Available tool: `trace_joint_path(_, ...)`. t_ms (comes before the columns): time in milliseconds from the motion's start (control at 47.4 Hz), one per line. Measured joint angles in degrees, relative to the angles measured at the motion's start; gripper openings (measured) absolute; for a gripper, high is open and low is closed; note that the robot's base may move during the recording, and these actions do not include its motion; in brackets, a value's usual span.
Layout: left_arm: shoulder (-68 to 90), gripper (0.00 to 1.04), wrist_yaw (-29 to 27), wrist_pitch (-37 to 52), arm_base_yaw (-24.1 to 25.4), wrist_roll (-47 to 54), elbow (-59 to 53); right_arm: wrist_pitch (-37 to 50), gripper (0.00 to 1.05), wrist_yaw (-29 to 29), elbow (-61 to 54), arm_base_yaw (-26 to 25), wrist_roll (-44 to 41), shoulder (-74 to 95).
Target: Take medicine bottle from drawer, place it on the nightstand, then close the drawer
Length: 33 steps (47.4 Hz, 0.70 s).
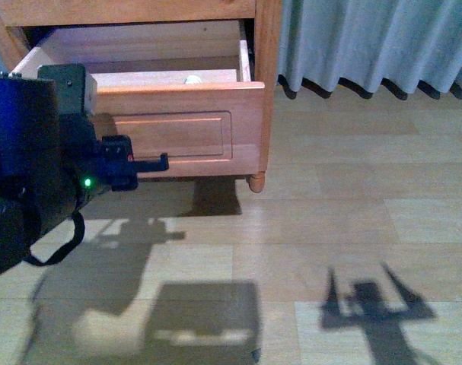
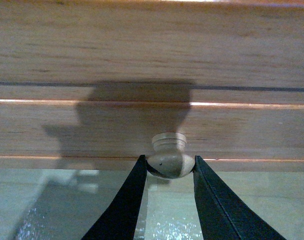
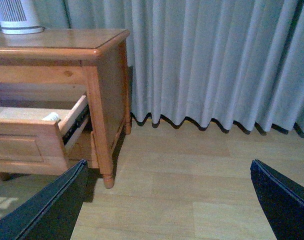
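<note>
The tiny white cylindrical plastic medicine bottle [image 1: 192, 78] lies inside the upper pale-wood drawer [image 1: 177, 137] of the reddish-brown wooden nightstand [image 3: 107, 75], and the drawer stands well open. Only the bottle's white top shows above the drawer front, toward the drawer's right side and just behind the front panel. I cannot tell whether it stands upright or leans.

The left end effector [image 2: 170, 166] has its two black fingers [image 2: 136, 200] pressed against either side of the round wooden knob [image 2: 170, 150], pinching it. The right end effector [image 3: 168, 167] hangs well apart from the furniture, above the pale plank floor [image 3: 192, 150], with its jaws spread wide and holding nothing.

The bottle is probably very light and stiff, with smooth plastic walls that could slip under a careless pinch. A nudge might tip it or send it skidding along the drawer bottom. The best hold looks to be from above, across the body just under the cap, with a gentle squeeze. The fingers should be turned so that neither one strikes the front panel or the side wall close by.

A white ribbed cylindrical device [image 3: 16, 17] already stands on the nightstand's top, so the bare wood beside it is the place to set the bottle down, squarely on its narrow base
</note>
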Motion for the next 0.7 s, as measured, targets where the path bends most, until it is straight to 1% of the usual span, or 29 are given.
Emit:
trace_joint_path(105, -1.95, 0.23, -2.05, 2.36, -2.38, -1.86, -5.64, 0.00, 0.98, 0.00, 0.00, 0.00, 0.00, 0.00)
trace_joint_path(253, -3.32, 0.23, -3.41, 3.39, -3.96, -3.06, -8.85, 0.00, 0.98, 0.00, 0.00, 0.00, 0.00, 0.00)
trace_joint_path(464, -4.68, 0.23, -3.23, 3.48, -4.04, -3.74, -9.99, 0.00, 0.98, -0.02, 0.00, 0.00, 0.00, 0.00)
trace_joint_path(696, -5.81, 0.23, -1.49, 4.31, -3.67, -3.76, -11.76, 0.00, 0.98, 0.00, 0.00, 0.00, 0.00, 0.00)
